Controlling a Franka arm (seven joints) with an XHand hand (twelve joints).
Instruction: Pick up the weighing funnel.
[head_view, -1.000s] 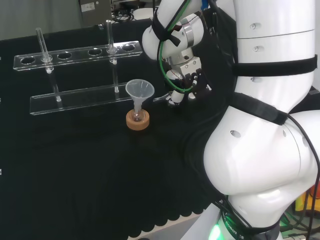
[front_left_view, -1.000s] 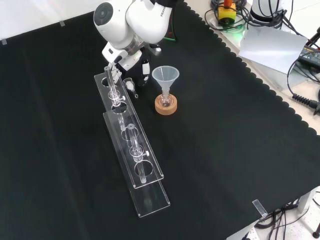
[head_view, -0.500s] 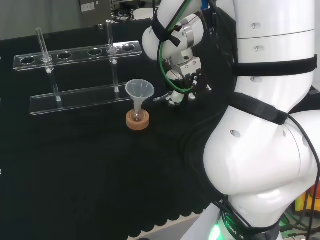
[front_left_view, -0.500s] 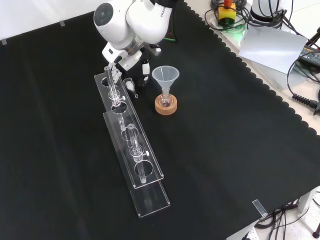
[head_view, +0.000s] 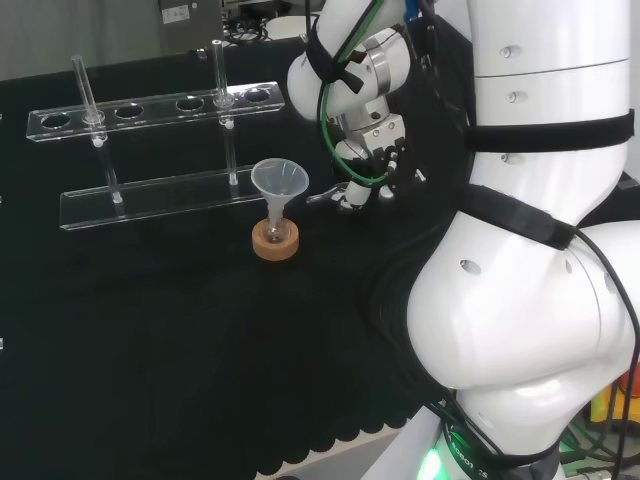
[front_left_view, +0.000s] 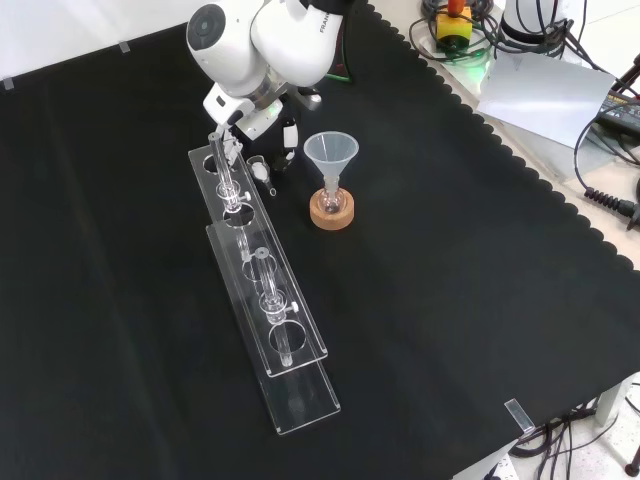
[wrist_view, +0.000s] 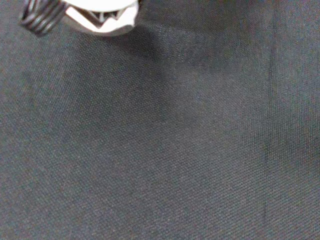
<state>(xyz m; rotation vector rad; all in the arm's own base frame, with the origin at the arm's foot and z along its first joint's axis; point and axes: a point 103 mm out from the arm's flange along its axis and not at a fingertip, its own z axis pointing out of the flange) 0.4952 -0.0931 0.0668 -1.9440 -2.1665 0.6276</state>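
Because the white arm (head_view: 520, 300) folds down toward the centre-right of the head view, its robot hand (head_view: 368, 165) hangs low over the cloth, placed for a pick from above. A long clear rack (front_left_view: 262, 300) runs diagonally through the front view's middle, and its holes keep a few thin tubes (head_view: 220, 80) upright. Right of its upper end the funnel (front_left_view: 331, 153) stands mouth up, its stem in a small flask steadied by a cork ring (front_left_view: 331, 211) (a round base would otherwise roll). A small clear piece, probably the weighing funnel (head_view: 324, 197), lies at the robot hand's tip, between the funnel and the rack's end. I cannot tell whether the robot hand has closed on it or is only poised there.

Black woven cloth covers the tabletop (front_left_view: 450, 300), matte and slightly creased, ending in a scalloped edge. Beyond that edge, upper right in the front view, lie a grey sheet (front_left_view: 545, 95) and loose cables.
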